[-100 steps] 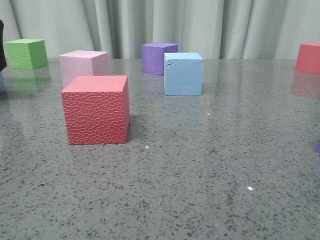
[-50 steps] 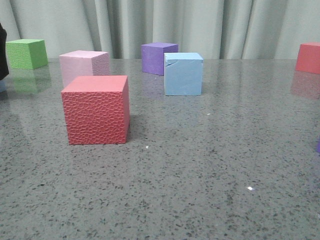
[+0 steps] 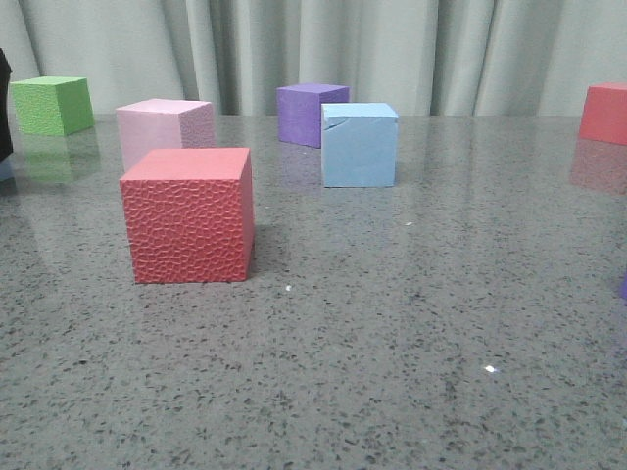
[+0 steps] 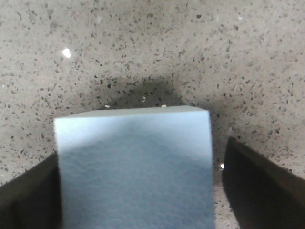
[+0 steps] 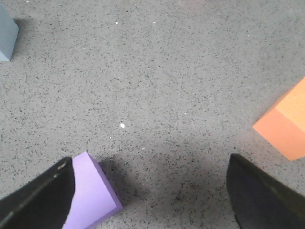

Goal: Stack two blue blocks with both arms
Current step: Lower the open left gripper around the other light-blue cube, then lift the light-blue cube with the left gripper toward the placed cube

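One blue block (image 3: pixel 360 145), pale sky-blue with a small crack by its top edge, stands on the table at the middle back in the front view. A second blue block (image 4: pixel 136 167) rests on the table between the fingers of my left gripper (image 4: pixel 140 155). One finger (image 4: pixel 28 195) lies against the block's side and the other (image 4: pixel 262 191) stands a small gap off it, so the gripper is open. In the front view only a black sliver of the left arm (image 3: pixel 4 103) shows at the left edge. My right gripper (image 5: pixel 150 162) is open over bare table.
A textured red cube (image 3: pixel 188 213) stands front left, with a pink cube (image 3: pixel 165 130) and a green cube (image 3: pixel 51 104) behind it. A purple cube (image 3: pixel 310 112) sits behind the cracked block, a red cube (image 3: pixel 604 113) far right. A lilac cube (image 5: pixel 90 193) and an orange cube (image 5: pixel 286 124) flank the right gripper.
At the left edge of the front view the black left arm has sunk slightly lower. The cubes have not moved.
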Controlling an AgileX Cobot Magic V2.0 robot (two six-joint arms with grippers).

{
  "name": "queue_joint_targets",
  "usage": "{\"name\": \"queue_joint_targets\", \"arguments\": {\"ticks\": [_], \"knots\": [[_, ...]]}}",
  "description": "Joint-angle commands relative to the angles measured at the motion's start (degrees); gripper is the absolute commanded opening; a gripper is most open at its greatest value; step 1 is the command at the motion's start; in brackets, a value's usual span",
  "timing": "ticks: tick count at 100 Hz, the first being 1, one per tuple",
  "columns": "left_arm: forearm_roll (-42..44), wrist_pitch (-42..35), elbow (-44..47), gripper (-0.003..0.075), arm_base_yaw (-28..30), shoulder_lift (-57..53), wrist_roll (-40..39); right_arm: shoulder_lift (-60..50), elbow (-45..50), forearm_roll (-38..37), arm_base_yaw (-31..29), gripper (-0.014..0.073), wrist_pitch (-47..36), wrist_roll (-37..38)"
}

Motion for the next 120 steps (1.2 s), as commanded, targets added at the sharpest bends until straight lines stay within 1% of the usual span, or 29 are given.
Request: {"name": "queue_joint_targets", "arguments": {"ticks": [1, 15, 27, 36, 47, 59, 79, 101, 120], "knots": [[-0.04, -1.76, -1.70, 0.0431, 0.05, -2.34, -0.20, -0.20, -1.26, -1.04, -0.39, 0.0635, -2.94, -0.55], [0.17, -1.76, -1.70, 0.0333, 0.05, -2.34, -0.20, -0.20, -1.26, -1.04, -0.39, 0.0635, -2.94, -0.55], [0.17, -1.54, -1.94, 0.0293, 0.05, -2.34, -0.20, -0.20, -1.26, -1.04, -0.39, 0.0635, -2.94, -0.55], [0.17, -1.01, -2.25, 0.0294, 0.05, -2.62, -0.20, -0.20, -1.26, -1.04, -0.39, 0.0635, -2.94, -0.55], [0.17, 1.87, -3.99, 0.0294, 0.05, -2.72, -0.20, -0.20, -1.26, -1.04, -0.39, 0.0635, -2.94, -0.55], [-0.18, 5.76, -7.42, 0.0294, -0.07, -2.72, -0.20, -0.20, -1.26, -1.04, -0.39, 0.0635, -2.94, -0.55], [-3.86, 11.17, -14.81, 0.0294, -0.95, -2.72, -0.20, -0.20, -1.26, -1.04, -0.39, 0.0635, -2.94, -0.55], [-5.18, 16.53, -22.67, 0.0294, -6.24, -2.72, -0.20, -0.20, -1.26, -1.04, -0.39, 0.0635, -2.94, -0.55], [-5.18, 15.93, -26.81, 0.0294, -12.94, -2.41, -0.20, -0.20, -1.26, -1.04, -0.39, 0.0635, -2.94, -0.55]]}}
